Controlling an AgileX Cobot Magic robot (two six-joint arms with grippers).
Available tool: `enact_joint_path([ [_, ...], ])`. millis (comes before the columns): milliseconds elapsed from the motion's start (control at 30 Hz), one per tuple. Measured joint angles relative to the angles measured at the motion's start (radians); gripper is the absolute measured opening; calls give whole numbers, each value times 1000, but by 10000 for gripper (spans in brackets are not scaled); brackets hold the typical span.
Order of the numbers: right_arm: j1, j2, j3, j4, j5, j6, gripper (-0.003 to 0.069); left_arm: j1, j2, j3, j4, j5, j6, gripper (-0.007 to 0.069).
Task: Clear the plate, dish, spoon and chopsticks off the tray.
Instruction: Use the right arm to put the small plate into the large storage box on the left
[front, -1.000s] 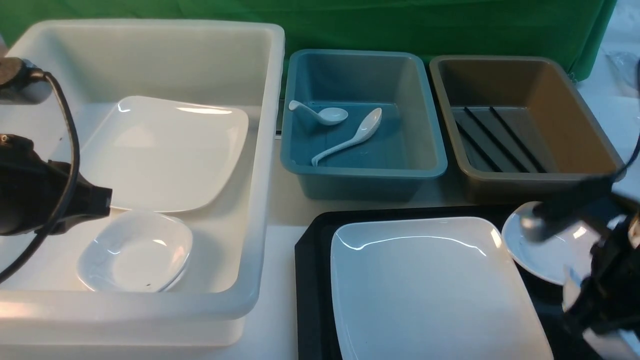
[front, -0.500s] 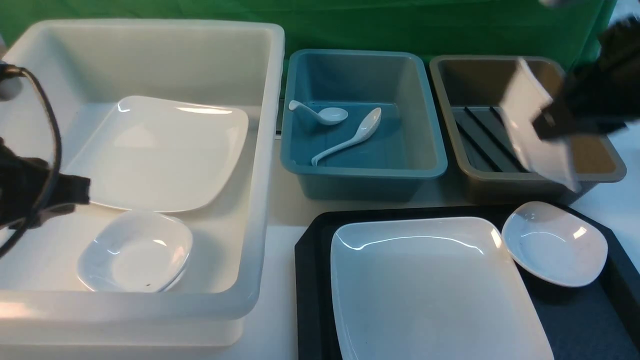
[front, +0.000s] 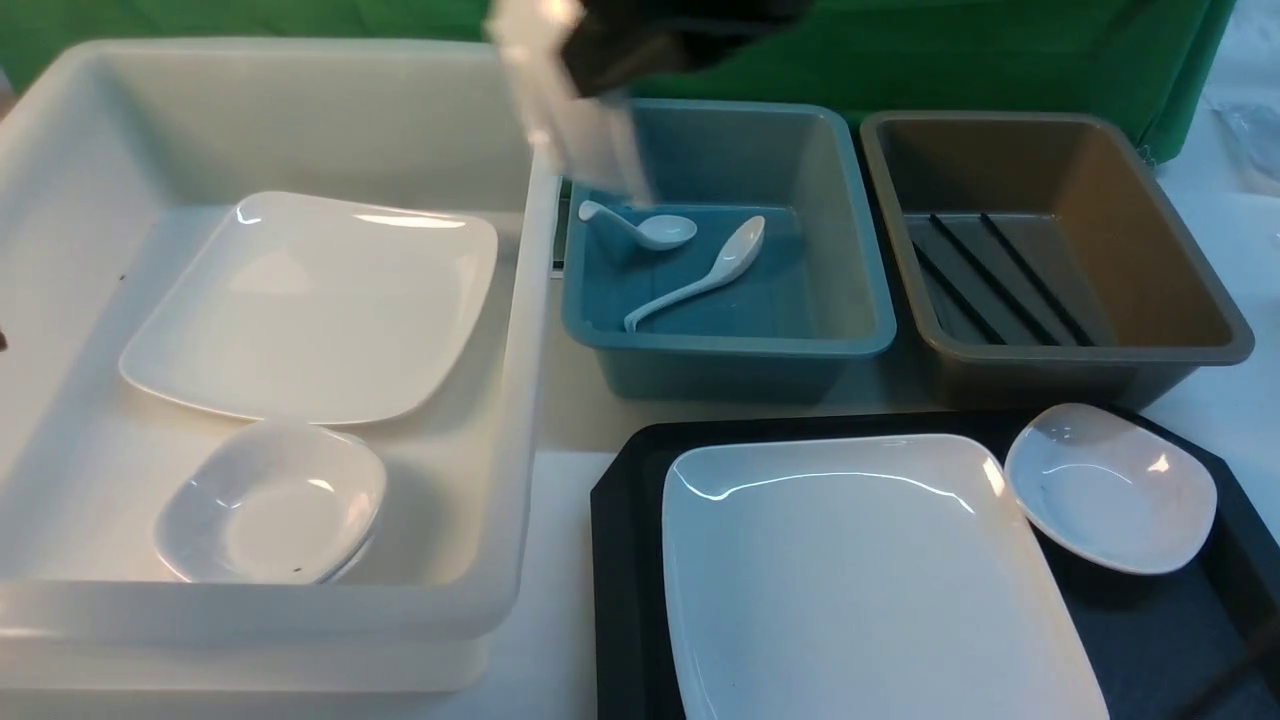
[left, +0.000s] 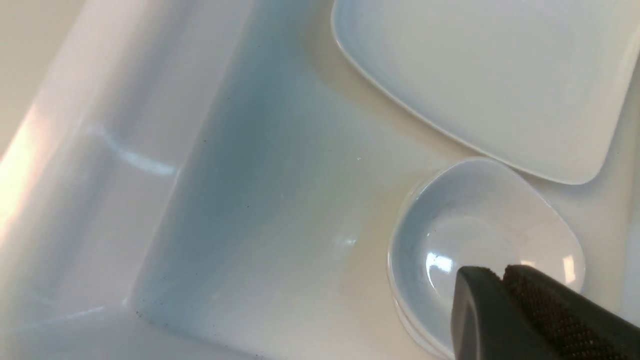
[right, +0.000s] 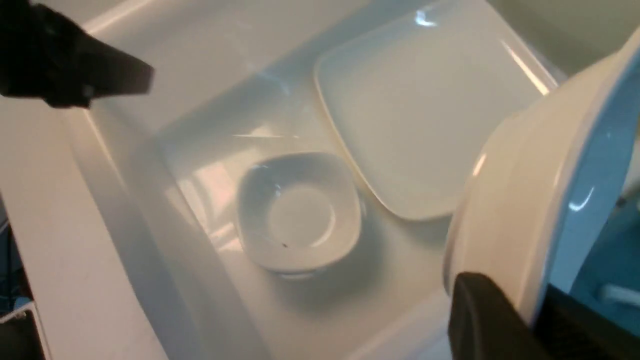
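The right pincer (right: 527, 320) grips a small white dish (right: 540, 190) by its rim, tilted, above the white bin's (front: 300, 610) far right corner. The left pincer (left: 495, 280) is closed, empty. The plate (front: 870, 570) and another dish (front: 1110, 487) lie on the tray (front: 625, 560); spoon (front: 700, 278) in the blue bin (front: 730, 345), chopsticks (front: 988, 280) in the brown bin (front: 1150, 250).

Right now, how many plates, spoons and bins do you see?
Plates: 2, bin plate and tray plate
Spoons: 2, short spoon and long spoon
Bins: 3, white bin, blue bin, brown bin
Total: 7
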Motion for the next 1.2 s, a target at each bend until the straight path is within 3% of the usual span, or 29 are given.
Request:
enact_joint_path([
  [367,192,341,-112,4,-90,-81,69,0,0,0,18,3,1,36],
  [733,219,441,-114,-19,-196,-122,80,0,0,0,19,4,1,36],
  [1033,219,443,-115,-19,-198,-122,235,0,0,0,19,5,2,36],
  [1200,219,443,-115,-19,-188,-122,248,0,0,0,19,5,4,36],
])
